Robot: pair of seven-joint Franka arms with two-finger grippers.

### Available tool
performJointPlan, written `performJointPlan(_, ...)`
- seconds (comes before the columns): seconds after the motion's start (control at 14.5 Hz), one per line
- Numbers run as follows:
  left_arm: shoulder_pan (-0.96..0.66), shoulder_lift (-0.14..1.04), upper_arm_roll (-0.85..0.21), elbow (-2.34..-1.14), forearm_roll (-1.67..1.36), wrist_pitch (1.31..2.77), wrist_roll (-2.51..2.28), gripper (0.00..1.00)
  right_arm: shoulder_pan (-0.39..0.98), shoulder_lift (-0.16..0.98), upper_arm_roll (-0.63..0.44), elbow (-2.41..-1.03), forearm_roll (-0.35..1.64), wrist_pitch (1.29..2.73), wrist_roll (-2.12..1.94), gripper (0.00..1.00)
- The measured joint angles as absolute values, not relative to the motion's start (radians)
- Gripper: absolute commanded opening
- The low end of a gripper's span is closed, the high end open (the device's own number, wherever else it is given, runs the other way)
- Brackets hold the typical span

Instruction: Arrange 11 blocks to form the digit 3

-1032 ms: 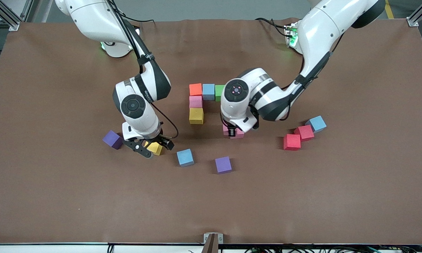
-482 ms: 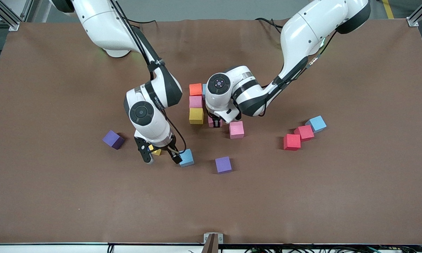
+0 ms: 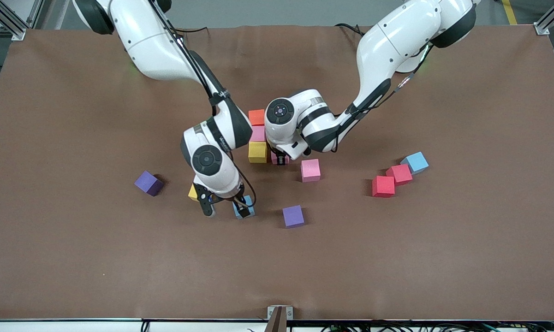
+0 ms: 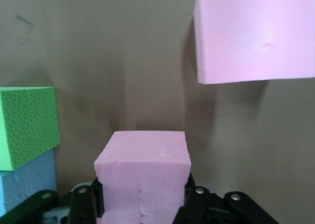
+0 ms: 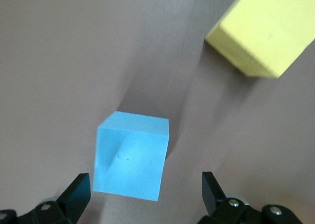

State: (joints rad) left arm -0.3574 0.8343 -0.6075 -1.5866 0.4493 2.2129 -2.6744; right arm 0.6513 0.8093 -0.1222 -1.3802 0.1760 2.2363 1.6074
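Blocks lay scattered over the brown table (image 3: 74,258) as both arms reached in toward its middle. The left gripper (image 3: 281,160) was clamped on a pink block (image 4: 142,172), held just beside the yellow block (image 3: 257,151) at the near end of the partly built digit 3. That figure's visible part ran as a column: an orange block (image 3: 257,116) farthest from the front camera, a pink one (image 3: 258,134) next and the yellow one nearest. The left wrist view also showed a green block (image 4: 27,125) atop or against a blue one (image 4: 24,182), which the left arm hid from the front camera; which of the two applied could not be told. A second loose pink block (image 3: 310,170) sat near the held one, slightly nearer the front camera.

The right gripper (image 3: 225,210) stood with its fingers spread wide above a blue block (image 5: 132,155), gripping nothing. A small yellow block (image 3: 193,192) lay just beside it, toward the right arm's end.

Loose on the table were a purple block (image 3: 148,183) toward the right arm's end, another purple block (image 3: 293,216) near the blue one, and, toward the left arm's end, two red blocks (image 3: 383,186) (image 3: 399,174) and a light blue block (image 3: 415,162) touching in a diagonal row.
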Motion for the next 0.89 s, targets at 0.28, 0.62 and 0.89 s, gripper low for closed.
performJointPlan(0.28, -0.367, 0.836, -0.607, -1.594, 0.449, 2.225, -2.675, 0.56, 0.658, 0.856, -0.125, -1.344, 0.176, 2.243, 1.625, 0.87)
performJointPlan(0.62, -0.373, 0.838, -0.602, -1.597, 0.449, 2.254, -2.675, 0.56, 0.648, 0.858, -0.125, -1.34, 0.177, 2.24, 1.626, 0.97)
performJointPlan(0.89, -0.379, 0.838, -0.591, -1.597, 0.449, 2.278, -2.675, 0.56, 0.646, 0.858, -0.129, -1.314, 0.209, 2.224, 1.635, 1.0)
